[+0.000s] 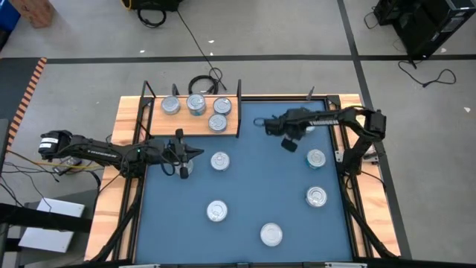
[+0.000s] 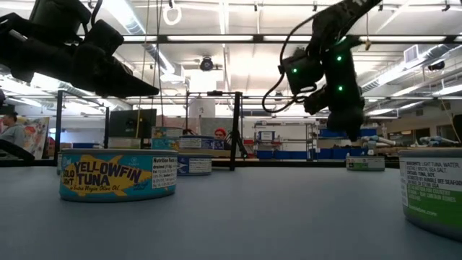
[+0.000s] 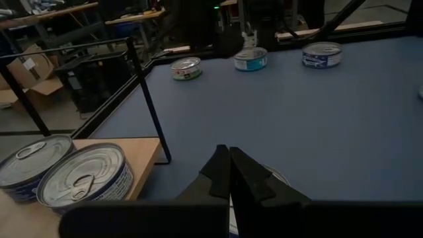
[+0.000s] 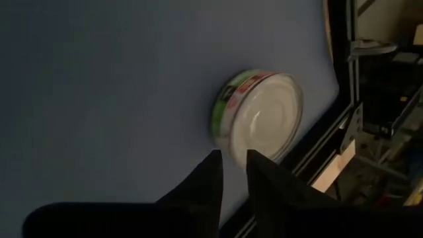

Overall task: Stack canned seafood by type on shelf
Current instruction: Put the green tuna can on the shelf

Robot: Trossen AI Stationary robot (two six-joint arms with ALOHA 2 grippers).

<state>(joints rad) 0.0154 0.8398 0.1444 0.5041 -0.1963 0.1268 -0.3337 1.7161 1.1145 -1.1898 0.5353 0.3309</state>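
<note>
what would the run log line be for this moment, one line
left gripper: shut, empty, over blue mat by wooden shelf | right gripper: slightly open, empty, above green-labelled round tin | shelf: four round silver tins

Grey floor point(image 1: 297, 30), ceiling strip lights point(image 2: 216, 38)

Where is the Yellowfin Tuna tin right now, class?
In the low view the Yellowfin Tuna tin stands on the blue mat at the picture's left, near the camera, under a dark arm, in front of the shelf.
</note>
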